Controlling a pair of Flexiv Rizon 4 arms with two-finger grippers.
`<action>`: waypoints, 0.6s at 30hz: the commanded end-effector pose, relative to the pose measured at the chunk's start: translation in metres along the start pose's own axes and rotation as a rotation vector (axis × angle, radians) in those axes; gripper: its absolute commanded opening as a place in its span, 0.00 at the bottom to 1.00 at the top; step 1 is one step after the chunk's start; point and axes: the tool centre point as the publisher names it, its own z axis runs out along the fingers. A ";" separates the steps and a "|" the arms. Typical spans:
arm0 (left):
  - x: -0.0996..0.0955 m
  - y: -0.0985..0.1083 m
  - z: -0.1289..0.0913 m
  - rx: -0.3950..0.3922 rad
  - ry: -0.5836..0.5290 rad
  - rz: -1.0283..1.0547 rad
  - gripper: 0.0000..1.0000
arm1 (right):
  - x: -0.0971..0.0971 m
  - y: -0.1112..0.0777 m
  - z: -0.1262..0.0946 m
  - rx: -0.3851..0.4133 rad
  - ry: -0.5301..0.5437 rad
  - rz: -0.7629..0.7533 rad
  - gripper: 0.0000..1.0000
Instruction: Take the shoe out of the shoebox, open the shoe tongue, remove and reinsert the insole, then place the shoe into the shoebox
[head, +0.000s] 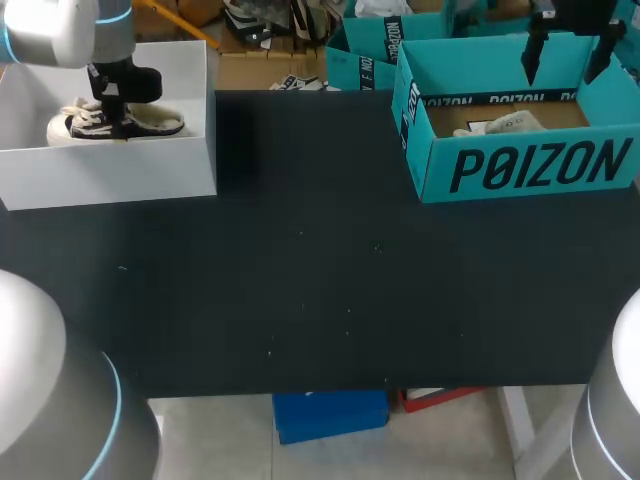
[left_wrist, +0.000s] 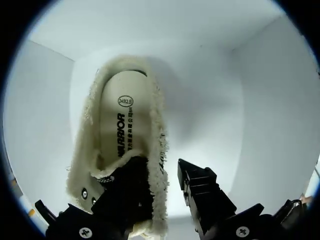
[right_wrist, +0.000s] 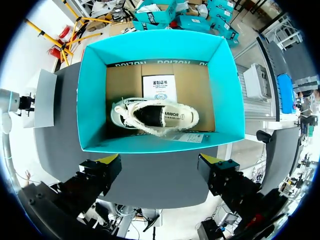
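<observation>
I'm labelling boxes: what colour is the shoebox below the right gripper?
Teal shoebox, brown cardboard floor; right wrist view shows it best.

Cream frayed-edge shoe (head: 150, 122) upright in white shoebox (head: 110, 175); second cream shoe (right_wrist: 155, 116), sole down, in teal shoebox (right_wrist: 160, 47)

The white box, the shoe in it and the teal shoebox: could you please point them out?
White box (head: 110, 175): head view, front wall.
Shoe (left_wrist: 120, 135): left wrist view, insole.
Teal shoebox (right_wrist: 160, 47): right wrist view, far inner wall.
</observation>
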 end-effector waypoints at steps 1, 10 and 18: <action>-0.005 -0.003 0.010 -0.007 -0.002 -0.007 0.26 | 0.000 0.001 0.000 0.001 -0.001 0.000 1.00; -0.010 -0.006 0.014 0.005 -0.007 -0.040 0.00 | 0.000 0.001 0.000 0.001 -0.001 0.000 1.00; -0.002 -0.008 -0.029 0.021 -0.045 -0.016 0.00 | 0.000 0.001 0.000 0.001 -0.001 0.000 1.00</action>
